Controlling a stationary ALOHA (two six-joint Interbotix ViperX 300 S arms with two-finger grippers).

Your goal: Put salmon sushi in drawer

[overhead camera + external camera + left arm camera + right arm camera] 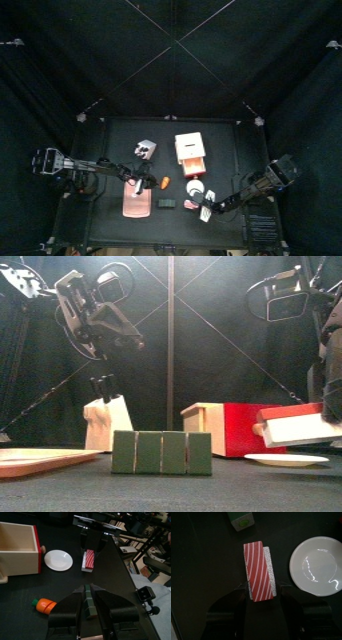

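Note:
The salmon sushi (258, 571) is a red block with white stripes on a white base. My right gripper (261, 588) is shut on it and holds it above the table, beside the round white plate (319, 564). In the front view the sushi (301, 424) hangs tilted over the plate (286, 459). The drawer (191, 152) is a cream cabinet with its orange section pulled out, just behind the plate. It also shows in the left wrist view (20, 547). My left gripper (90, 588) is open and empty, raised at the table's left middle (134, 182).
A pink tray (135, 204) lies at the front left. A green ridged block (162, 452) stands at the front middle. A small carrot (45, 604) lies near my left gripper. A grey-and-white object (144, 149) stands left of the drawer.

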